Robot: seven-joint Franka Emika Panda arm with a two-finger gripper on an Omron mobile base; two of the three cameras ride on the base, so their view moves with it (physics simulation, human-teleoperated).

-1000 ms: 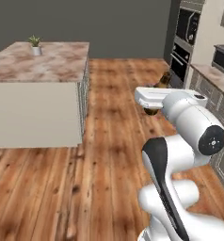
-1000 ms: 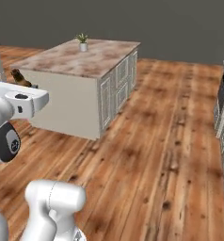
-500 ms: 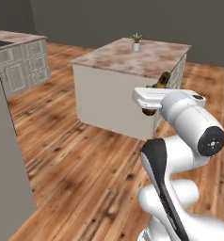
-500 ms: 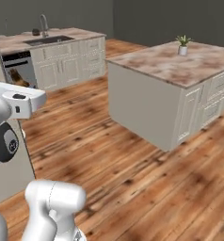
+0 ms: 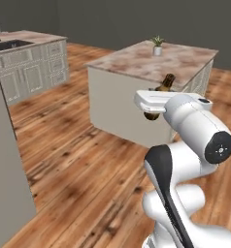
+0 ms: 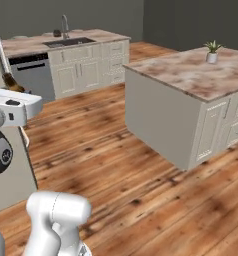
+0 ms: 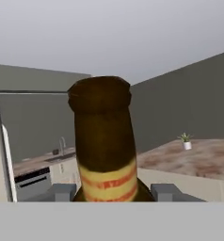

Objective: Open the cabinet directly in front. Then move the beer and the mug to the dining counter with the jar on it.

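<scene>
Just one beer (image 7: pixel 103 155) between two tool fingers (image 7: pixel 61 192), one potted plant (image 6: pixel 211 51).

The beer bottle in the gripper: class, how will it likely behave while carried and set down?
The beer looks like smooth brown glass, so probably rigid, slippery and breakable. Tall with a narrow neck, it may tip when set down. Sitting between the gripper fingertips, it seems held near the neck.

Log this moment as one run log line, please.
phase: carrying | end effector: shut on beer | island: ahead, plant on it | sink counter: far left
</scene>
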